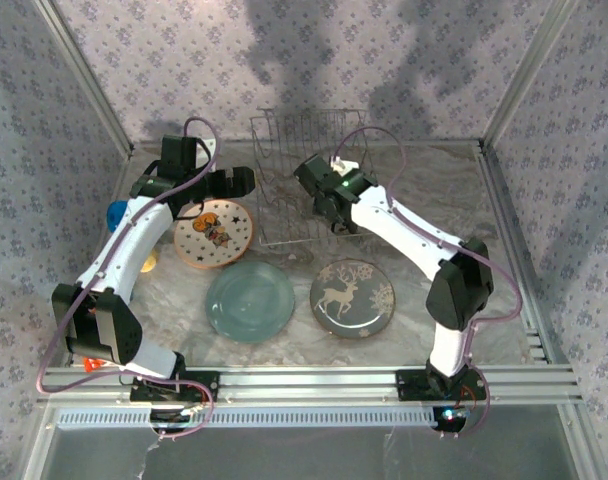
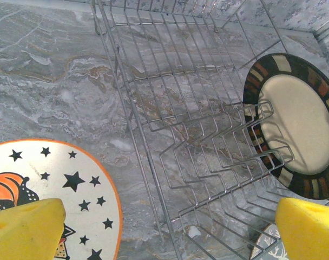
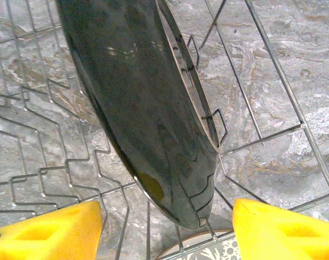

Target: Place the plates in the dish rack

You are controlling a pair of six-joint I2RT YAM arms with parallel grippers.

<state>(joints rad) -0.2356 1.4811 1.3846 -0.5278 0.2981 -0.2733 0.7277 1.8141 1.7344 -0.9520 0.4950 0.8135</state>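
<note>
Glossy black plate [image 3: 148,108] stands on edge in the dish rack [image 1: 284,150], toward the rack's near end, about 5 o'clock of its centre in the top view. Its rim sits down between the upright prongs, which carry it, hence only a slight lean. The left wrist view shows its face [image 2: 300,124]: cream centre, dark striped rim.

Right pincer [image 3: 167,230] hangs over the plate's rim, 1 yellow finger [image 3: 45,233] on each side with a clear gap to the plate: released, holding nothing. Judgement: the plate is parked and the arm is free to lift away.

Left pincer [image 2: 164,230] is spread wide and empty at the rack's 9 o'clock side, above the edge of the star plate [image 1: 214,232]. Judgement: staged for the next pick.

Count: 1 of 4 loaded. 3 lie flat on the table [image 1: 434,200]: star plate at 8 o'clock of the rack, teal plate [image 1: 250,301] at 7 o'clock, deer plate [image 1: 352,297] at 5 o'clock.

Risk: a flat plate gives little rim to grip.
</note>
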